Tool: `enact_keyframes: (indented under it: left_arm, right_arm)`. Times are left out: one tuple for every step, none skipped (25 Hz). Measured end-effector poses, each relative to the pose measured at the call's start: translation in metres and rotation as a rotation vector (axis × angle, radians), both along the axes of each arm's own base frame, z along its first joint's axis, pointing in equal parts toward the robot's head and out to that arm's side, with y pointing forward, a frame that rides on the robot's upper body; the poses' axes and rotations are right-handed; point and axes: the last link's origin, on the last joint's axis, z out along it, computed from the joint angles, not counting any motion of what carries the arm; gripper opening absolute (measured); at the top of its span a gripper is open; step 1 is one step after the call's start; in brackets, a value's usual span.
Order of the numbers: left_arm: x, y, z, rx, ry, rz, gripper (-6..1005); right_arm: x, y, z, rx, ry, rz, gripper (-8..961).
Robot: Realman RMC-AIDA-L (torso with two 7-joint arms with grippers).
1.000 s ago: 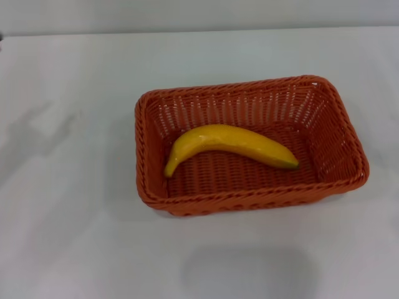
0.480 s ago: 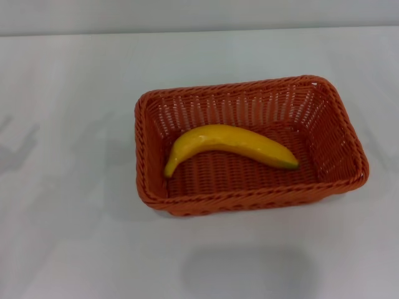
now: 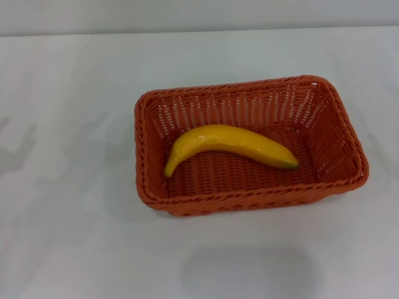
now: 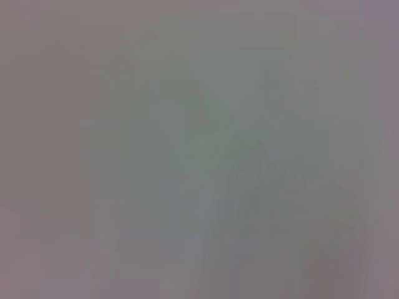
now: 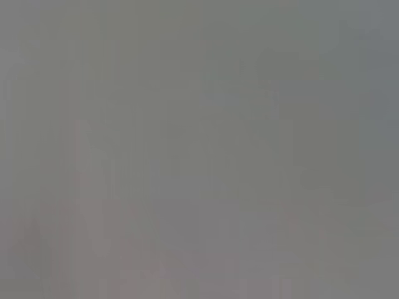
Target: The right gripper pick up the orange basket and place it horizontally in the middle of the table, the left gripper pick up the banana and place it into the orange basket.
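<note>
Neither gripper shows in any view, so you cannot tell how either stands. Your table (image 3: 75,237) carries the orange basket (image 3: 249,202) near its middle, the banana (image 3: 230,144) lying inside. Any return sweep could knock the basket askew.

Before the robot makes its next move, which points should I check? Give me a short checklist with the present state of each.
1. Banana lies inside the orange basket: ok.
2. Basket stands flat on the table, long side across: ok.
3. Basket near the table's middle: ok, slightly toward the robot's right.
4. Left gripper clear of the basket: not in view, cannot tell.
5. Right gripper clear of the basket: not in view, cannot tell.
</note>
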Motion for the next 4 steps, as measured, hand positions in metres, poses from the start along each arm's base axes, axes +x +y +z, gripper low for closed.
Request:
enact_keyframes:
  left_arm:
    - [-0.0001,0.0002,0.0005,0.008,-0.002,0.000,632]
    - [0.0003,0.0006,0.0017,0.018,-0.003,-0.002,633]
    - [0.0006,0.0009,0.0030,0.028,-0.005,-0.004,633]
    - [0.0013,0.0016,0.0041,0.036,-0.009,-0.006,633]
  right_arm:
    - [-0.0006,-0.0003,0.0004,0.004,0.004,0.004,853]
    - [-0.0013,-0.0003,0.0006,0.008,0.009,0.008,853]
    - [-0.0024,0.0005,0.0009,0.010,0.015,0.014,853]
    - [-0.0029,0.0011,0.0008,0.011,0.019,0.016,853]
